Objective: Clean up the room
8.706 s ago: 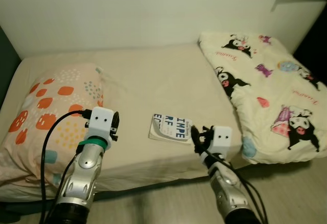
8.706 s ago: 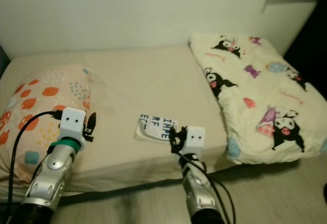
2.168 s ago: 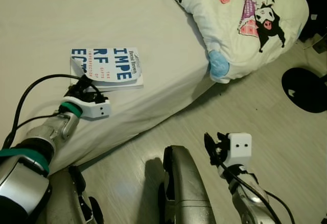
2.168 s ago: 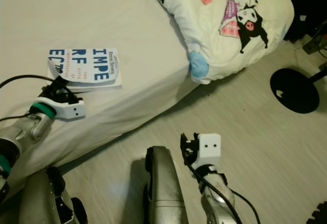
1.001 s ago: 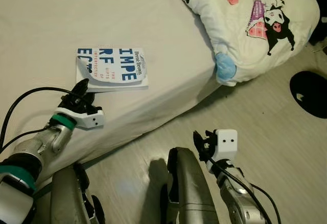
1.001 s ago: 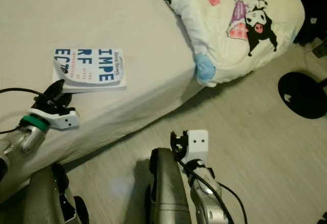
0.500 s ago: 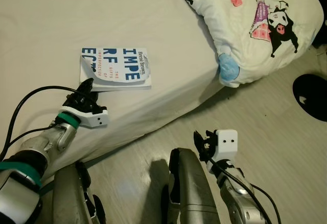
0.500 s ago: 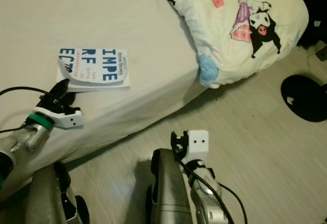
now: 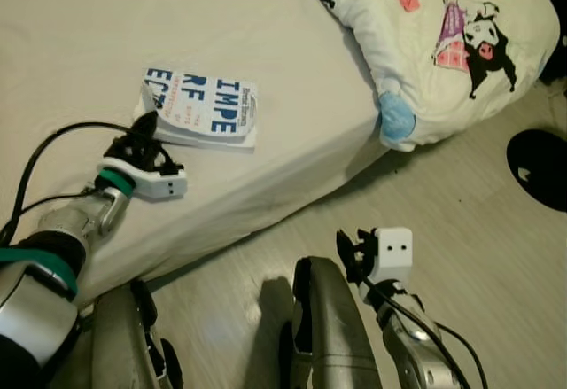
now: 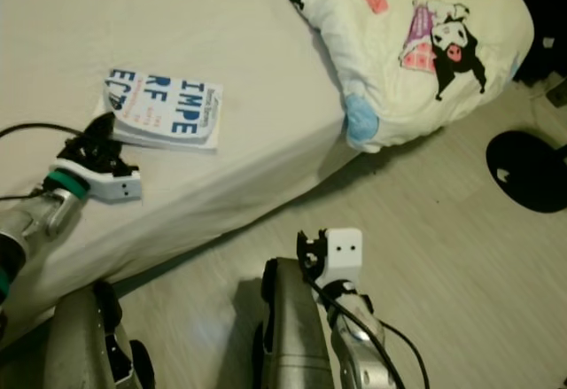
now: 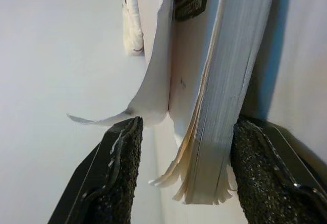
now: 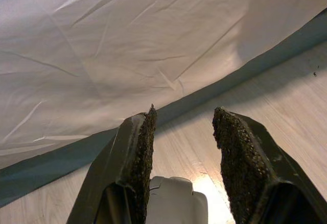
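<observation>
Left wrist view puts the left gripper at the near corner of the paperback book, its two black fingers spread wide with the page block and the curled front cover standing between them, not yet pinched. From the head camera, that gripper sits at the book's corner, with the silver forearm reaching up from low on the robot's left across the mattress edge, wrist roughly level with the bed surface. The book lies flat on the beige bed sheet, near the edge of the bed, blue title letters up. It looks light but floppy: a soft cover already bent upward and fanned page edges, so a grip on the cover alone would probably let the pages sag or tear. A better hold would take the whole thickness, cover and pages together, deeper in from the corner or nearer the spine. The soft mattress will give under any downward push. Right gripper hangs idle over the wooden floor, fingers parted and empty, beside the cartoon-print folded quilt.
</observation>
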Controlling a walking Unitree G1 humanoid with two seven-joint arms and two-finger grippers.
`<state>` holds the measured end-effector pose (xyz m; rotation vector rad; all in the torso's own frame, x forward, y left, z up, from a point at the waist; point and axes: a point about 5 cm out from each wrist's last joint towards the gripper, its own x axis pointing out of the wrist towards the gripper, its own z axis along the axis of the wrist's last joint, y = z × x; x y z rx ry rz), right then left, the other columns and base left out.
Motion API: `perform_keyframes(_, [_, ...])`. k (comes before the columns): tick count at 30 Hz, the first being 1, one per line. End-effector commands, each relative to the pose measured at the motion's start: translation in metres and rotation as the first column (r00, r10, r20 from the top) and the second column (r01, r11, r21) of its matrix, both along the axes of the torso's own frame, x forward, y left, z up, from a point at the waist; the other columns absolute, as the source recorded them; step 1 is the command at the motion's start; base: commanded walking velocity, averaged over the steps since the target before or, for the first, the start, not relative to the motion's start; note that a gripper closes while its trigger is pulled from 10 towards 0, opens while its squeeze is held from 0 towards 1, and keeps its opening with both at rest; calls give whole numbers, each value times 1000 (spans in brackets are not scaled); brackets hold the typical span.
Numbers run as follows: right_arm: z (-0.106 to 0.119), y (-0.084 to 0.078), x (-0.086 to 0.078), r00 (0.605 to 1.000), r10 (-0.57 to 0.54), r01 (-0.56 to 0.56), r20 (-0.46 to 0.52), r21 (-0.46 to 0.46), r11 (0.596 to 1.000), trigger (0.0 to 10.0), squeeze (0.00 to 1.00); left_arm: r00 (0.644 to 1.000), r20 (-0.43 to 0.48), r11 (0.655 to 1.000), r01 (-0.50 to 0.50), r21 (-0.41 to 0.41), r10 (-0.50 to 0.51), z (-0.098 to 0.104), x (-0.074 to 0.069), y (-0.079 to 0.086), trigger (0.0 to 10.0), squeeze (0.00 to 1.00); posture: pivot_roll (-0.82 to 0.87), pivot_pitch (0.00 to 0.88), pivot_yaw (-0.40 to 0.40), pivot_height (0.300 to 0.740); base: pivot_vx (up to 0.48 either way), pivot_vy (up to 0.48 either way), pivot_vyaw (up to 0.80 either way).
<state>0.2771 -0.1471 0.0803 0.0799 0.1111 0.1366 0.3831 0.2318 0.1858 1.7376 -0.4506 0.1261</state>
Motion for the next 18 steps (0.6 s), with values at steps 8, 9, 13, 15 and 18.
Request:
perform_keyframes(8, [-9, -5, -5, 999, -25, 25, -33, -4, 1000, 10000, 0, 980, -192, 997, -59, -45, 49, -19, -4, 12, 0, 0, -114, 314, -75, 535, 0, 0, 0])
perform_keyframes(9, [-9, -5, -5, 999, -24, 24, -32, -3, 1000, 10000, 0, 977, -207, 997, -57, -46, 46, -23, -6, 12, 0, 0, -114, 314, -75, 535, 0, 0, 0])
perform_keyframes(13, [-8, -3, -4, 999, -20, 20, -31, -1, 1000, 10000, 0, 974, -224, 997, -49, -53, 36, -29, -9, 13, 0, 0, -105, 313, -80, 535, 0, 0, 0])
perform_keyframes(15, [-8, -2, -3, 999, -15, 15, -31, 0, 1000, 10000, 0, 973, -231, 997, -46, -58, 31, -32, -11, 13, 0, 0, -99, 313, -85, 535, 0, 0, 0])
perform_keyframes(18, [-8, -1, -1, 1000, -6, 6, -31, 0, 1000, 10000, 0, 971, -236, 997, -42, -70, 25, -36, -13, 14, 0, 0, -94, 312, -91, 535, 0, 0, 0])
